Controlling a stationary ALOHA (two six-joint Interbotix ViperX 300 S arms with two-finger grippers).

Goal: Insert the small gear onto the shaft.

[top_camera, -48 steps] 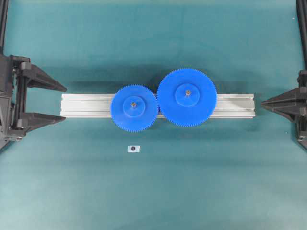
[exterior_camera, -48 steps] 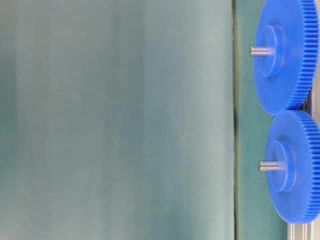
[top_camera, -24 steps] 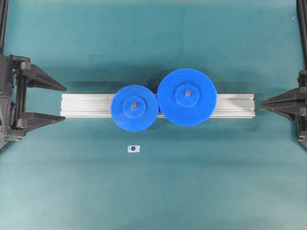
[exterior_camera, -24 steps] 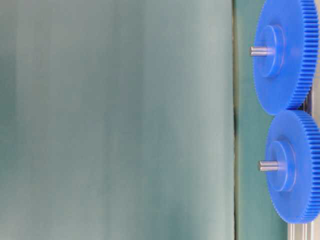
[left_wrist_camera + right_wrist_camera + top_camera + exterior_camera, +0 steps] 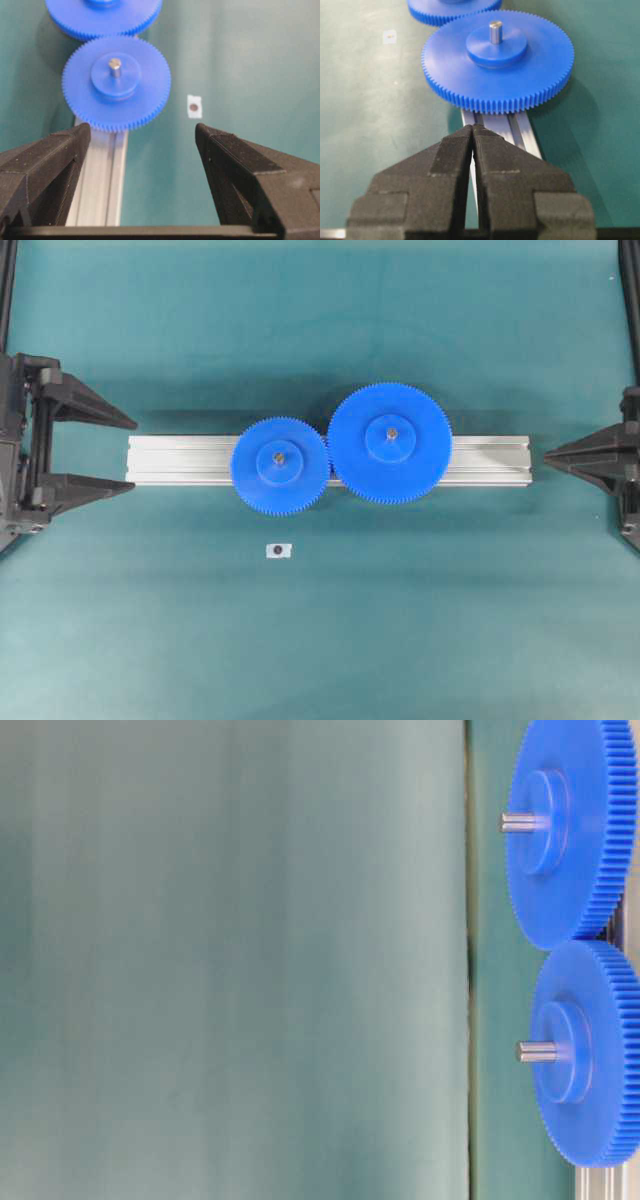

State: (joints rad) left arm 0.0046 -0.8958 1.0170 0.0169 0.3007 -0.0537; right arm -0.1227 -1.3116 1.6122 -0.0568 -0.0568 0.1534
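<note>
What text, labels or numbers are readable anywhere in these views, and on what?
None readable.
Small white tag on the green mat: only a dark round spot, no legible characters in the overhead or left wrist views; in the right wrist view it is too small and blurred.
Small gear, larger gear, aluminium rail: no markings visible.

A teal-green table (image 5: 320, 640) carries everything. An aluminium rail (image 5: 180, 460) lies directly on it, running from nine o'clock to three o'clock across the middle. At about six o'clock from the rail's left half, apart from it, lies a small white tag (image 5: 278, 550) with a dark dot.
</note>
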